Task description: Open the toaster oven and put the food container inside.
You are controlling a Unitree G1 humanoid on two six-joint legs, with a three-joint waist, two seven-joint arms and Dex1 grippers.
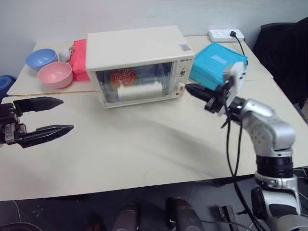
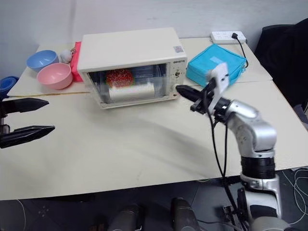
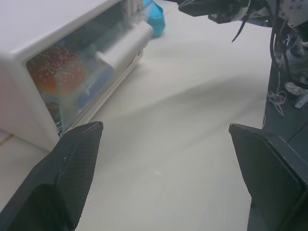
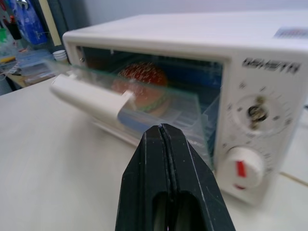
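Nearly done | food container (image 4: pixel 144 91) inside toaster oven (image 1: pixel 139 50), door ajar | left gripper (image 1: pixel 45 118) spread empty, right gripper (image 4: pixel 166 144) closed | next: push door closed

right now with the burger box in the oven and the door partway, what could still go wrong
The toaster oven door is only part shut: the glass door tilts outward with its handle away from the frame, so it could drop back open. The shut right gripper hovers near the knobs and might turn one by accident. The food container sits close behind the glass, so a hard push might jam the door against it.
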